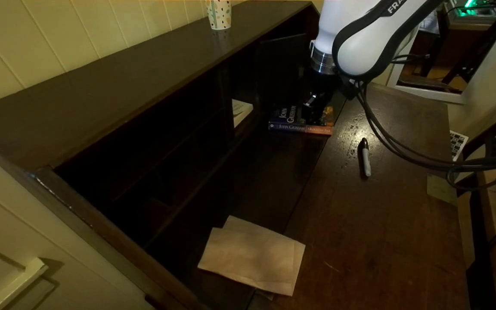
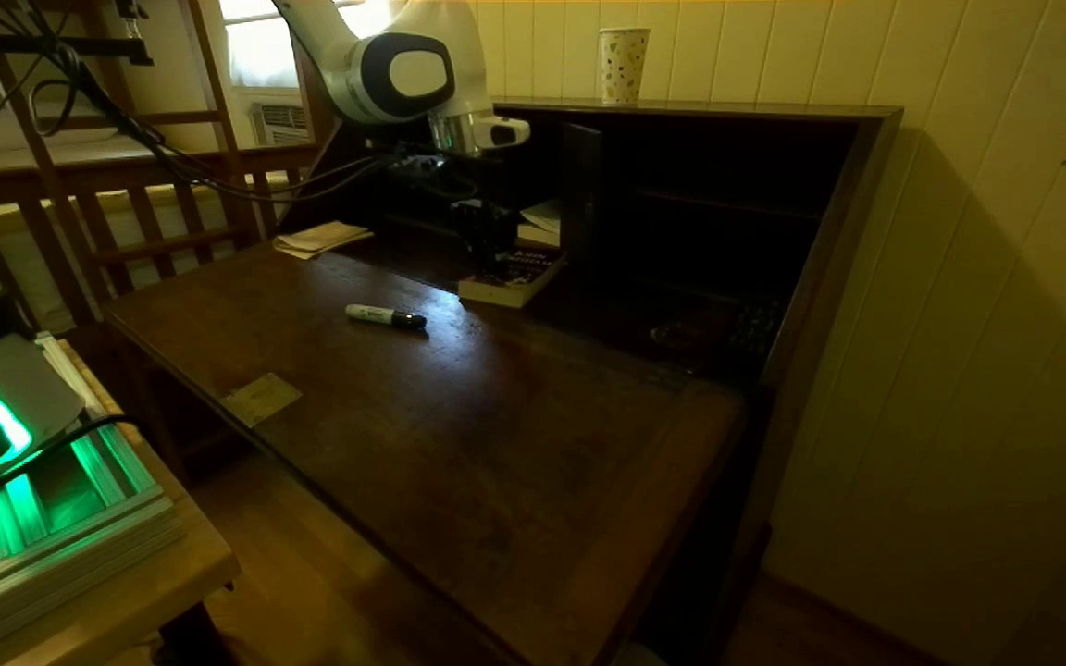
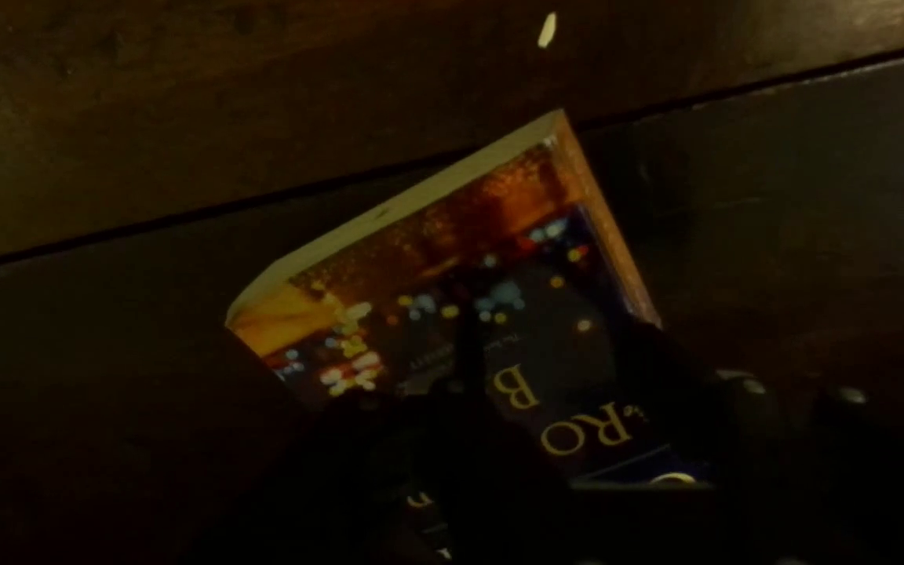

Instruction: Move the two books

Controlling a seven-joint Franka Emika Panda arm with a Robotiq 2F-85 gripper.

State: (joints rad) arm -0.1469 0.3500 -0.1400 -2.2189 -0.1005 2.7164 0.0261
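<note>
Blue book (image 1: 297, 128): lay cover up on the dark back strip of the desk (image 1: 381, 241), just above and right of centre in an exterior view, beneath the gripper (image 1: 314, 113).
Pale book (image 1: 241, 114): sat inside the cabinet (image 1: 110, 94), above the centre of that frame, near the blue book but apart from it.
Cabinet: held the pale book, though in which compartment could not be told; the spaces toward the left of the frame were too dark to see into. A dark panel (image 1: 280, 64) stood out from its front, upper middle.
Cup (image 2: 624, 69): stood upright on top of the cabinet, pale with coloured specks, near the top edge in both exterior views; its inside was hidden.
Blue cover: turned orange and yellow at one end, with small round spots of light and large gold letters, mid-frame in the wrist view. The spine read John Grisham; the page edges were cream.
Pale cover: whitish, partly hidden by woodwork.
Gripper: black, pointing down at the blue book; too dark to tell how far apart its fingers were or whether they had hold of it.
Marker (image 1: 366, 158): lay on the desk, white with a dark cap, right of centre.
Folded paper (image 1: 252, 256): lay in overlapping tan layers, lower middle.
</note>
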